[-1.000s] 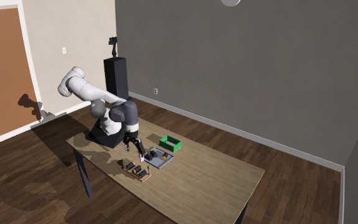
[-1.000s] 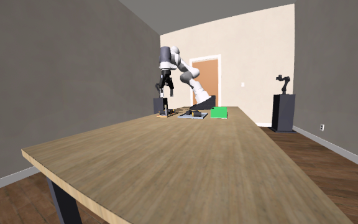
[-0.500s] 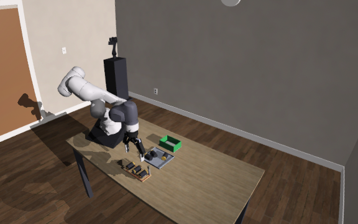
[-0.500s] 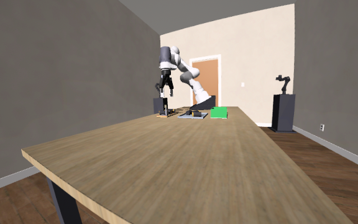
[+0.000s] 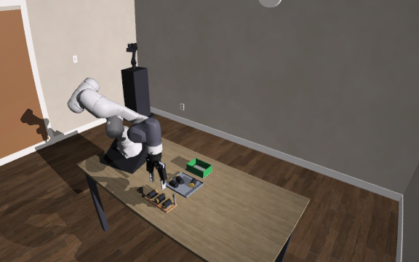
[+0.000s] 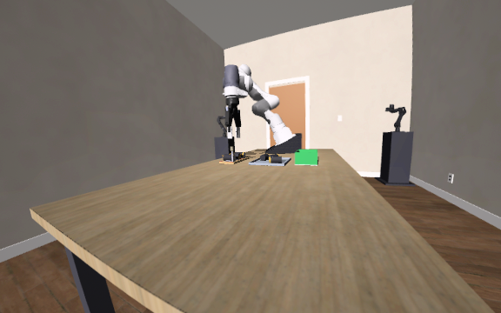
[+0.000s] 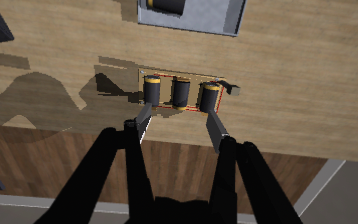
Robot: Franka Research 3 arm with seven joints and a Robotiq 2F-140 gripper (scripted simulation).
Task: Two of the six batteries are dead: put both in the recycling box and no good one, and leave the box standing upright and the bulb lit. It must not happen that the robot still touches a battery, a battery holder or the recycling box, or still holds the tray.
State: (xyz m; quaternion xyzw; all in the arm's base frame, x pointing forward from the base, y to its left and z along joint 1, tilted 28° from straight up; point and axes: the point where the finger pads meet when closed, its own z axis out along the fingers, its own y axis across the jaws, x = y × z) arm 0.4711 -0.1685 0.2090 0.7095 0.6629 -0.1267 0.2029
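Our gripper (image 5: 157, 183) (image 6: 234, 134) (image 7: 179, 114) hangs above the battery holder (image 5: 171, 209) (image 6: 228, 163) (image 7: 165, 92), its fingers partly spread and nothing pinched between them; the holder lies near the table's long edge, with three batteries side by side in it, and the wrist view shows them just beyond the fingertips. What the coming move turns on, we judge, is how the fingers stand to a battery's long axis; in the wrist view the middle battery (image 5: 160, 198) (image 7: 181, 93) runs away from us, across the holder's length, while the fingers stand apart to left and right, so their closing line crosses that axis and suits a grip on the battery's sides; the spread, though, reaches roughly from the first battery to the third, so lowering like this could strike the outer two, and we would narrow it further before going down between neighbours. The tray (image 5: 196, 188) (image 6: 287, 163) (image 7: 190, 27) lies beside the holder with three more batteries; the green recycling box (image 5: 205, 173) (image 6: 306, 157) stands upright beyond it, no battery visible inside; which two are dead, we cannot tell, nor whether the bulb is lit.
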